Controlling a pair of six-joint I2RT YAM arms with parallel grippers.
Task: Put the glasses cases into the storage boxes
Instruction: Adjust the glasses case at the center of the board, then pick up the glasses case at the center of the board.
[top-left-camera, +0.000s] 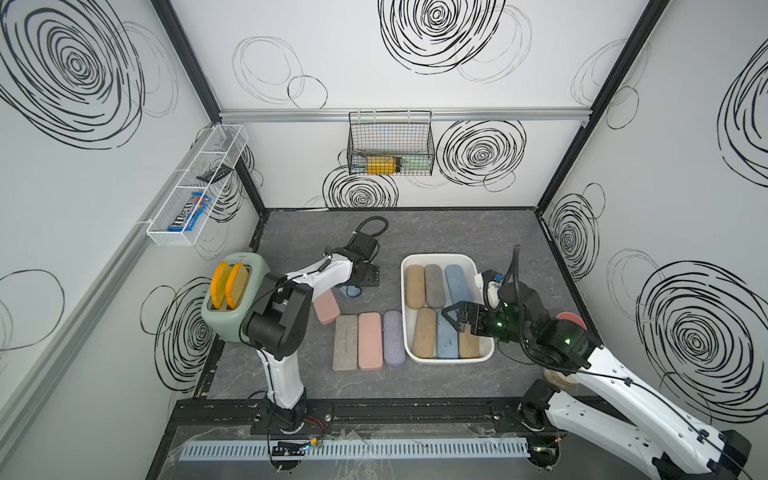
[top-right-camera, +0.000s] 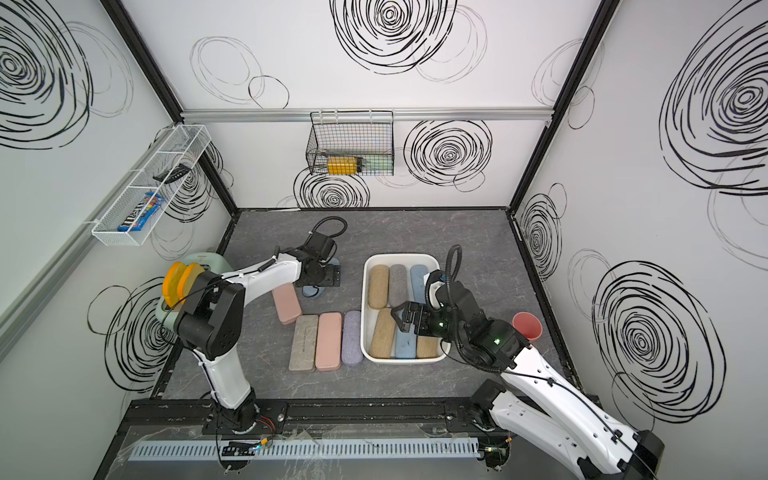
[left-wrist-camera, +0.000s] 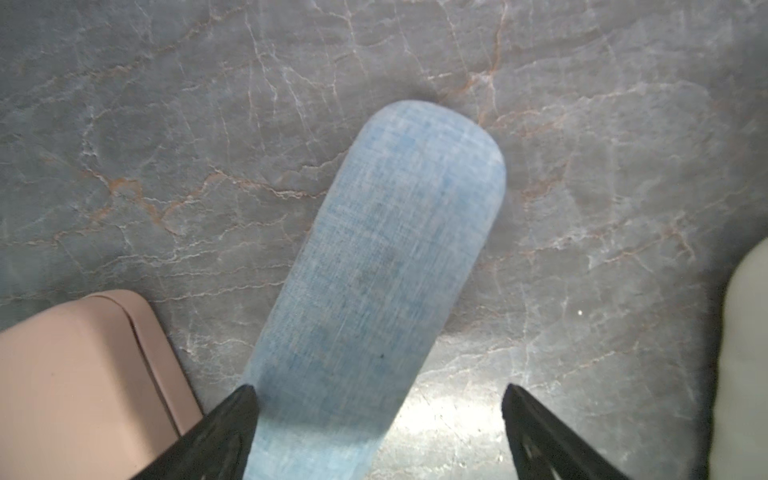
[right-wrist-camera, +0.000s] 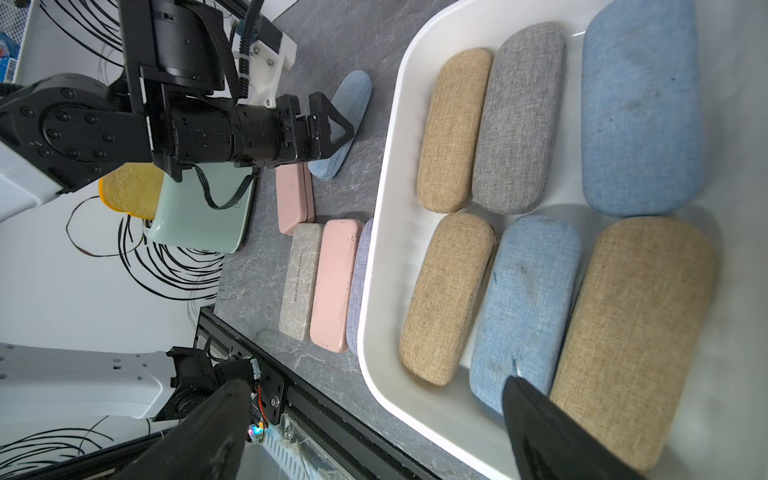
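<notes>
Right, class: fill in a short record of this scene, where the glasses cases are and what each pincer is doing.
container: white tub
inside it: six cases, three tan, two blue, one grey
on the table: loose blue case, grey-beige case, pink case, lilac case, second pink case
left pincer: open, over the loose blue case
right pincer: open, above the white tub
</notes>
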